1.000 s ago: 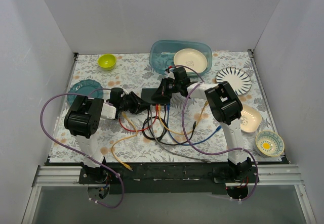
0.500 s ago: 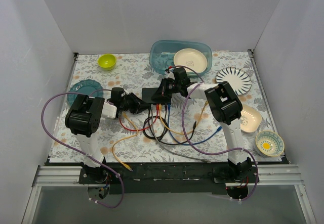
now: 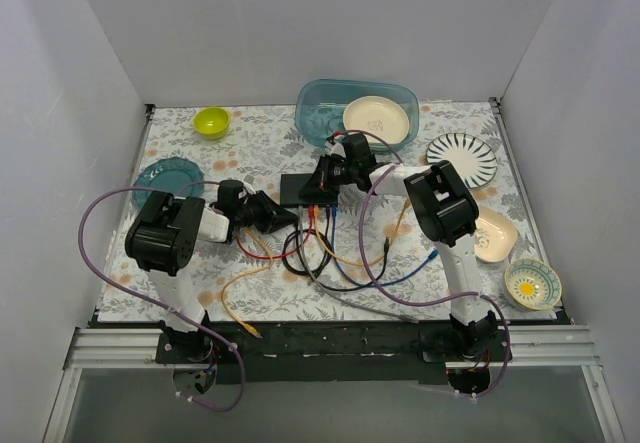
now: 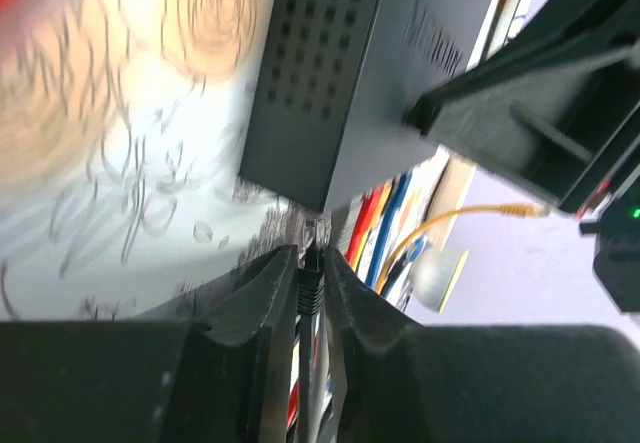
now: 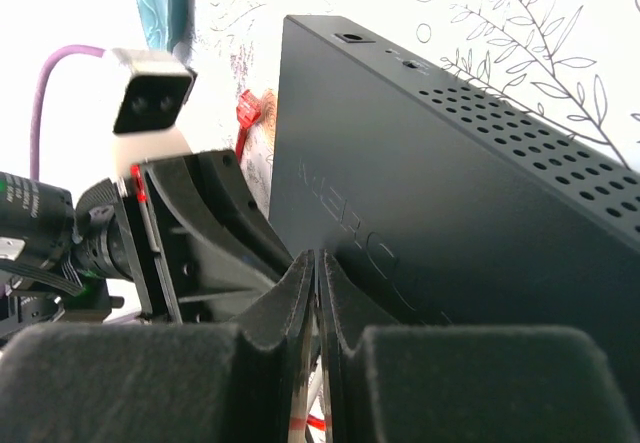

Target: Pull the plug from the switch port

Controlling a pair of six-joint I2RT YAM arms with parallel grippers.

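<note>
Switch (image 3: 298, 187) lies mid-table in the overhead view, coloured cables (image 3: 322, 259) fanned toward the arms. Left wrist view: left claw (image 4: 312, 263) pinches a black plug (image 4: 309, 293) just beside the switch's corner. Right wrist view: right claw (image 5: 317, 268) closed on nothing (bracing the box, I judge). Best pull straight back, level.

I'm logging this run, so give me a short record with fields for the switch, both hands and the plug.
switch: flat black box mid-table, cables leaving its near edge
left hand: shut on a black plug beside the switch's corner
right hand: fingers shut, at the switch's top face
plug: seated or free, cannot tell
cables: red, blue, yellow, black, loose in front of the switch
</note>
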